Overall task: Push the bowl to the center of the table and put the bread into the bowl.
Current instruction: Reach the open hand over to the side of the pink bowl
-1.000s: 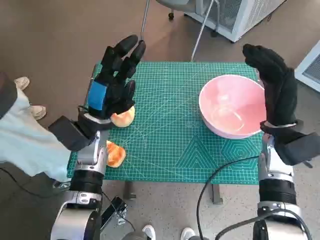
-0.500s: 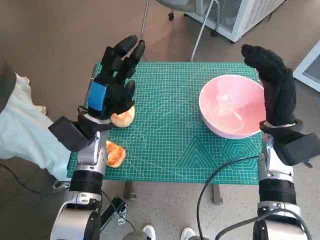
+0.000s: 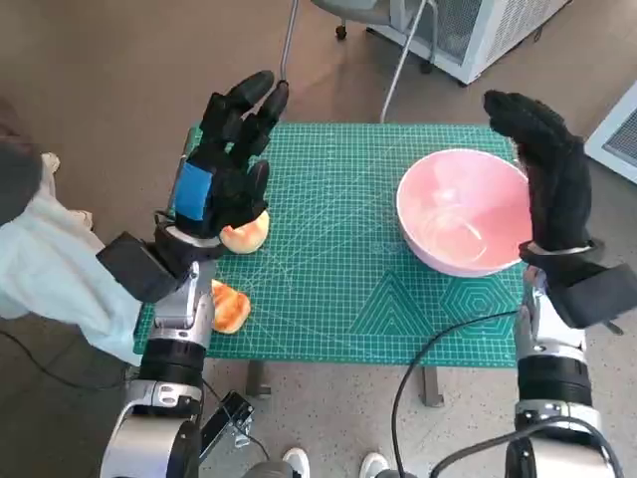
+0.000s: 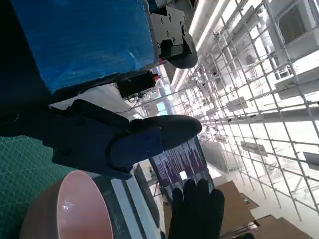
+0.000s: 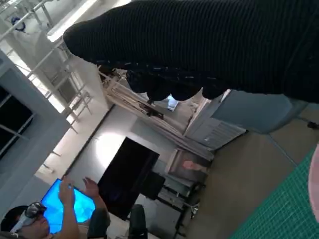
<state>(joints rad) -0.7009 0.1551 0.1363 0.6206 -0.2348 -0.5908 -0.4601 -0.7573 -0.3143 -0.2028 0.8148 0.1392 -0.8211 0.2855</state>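
The pink bowl sits mouth-up just beside the raised right hand, fingers spread, holding nothing. The left hand, also spread and empty, hovers over one bread.

pale forearms, black left robot hand with blue-taped back, black knitted glove on right robot hand
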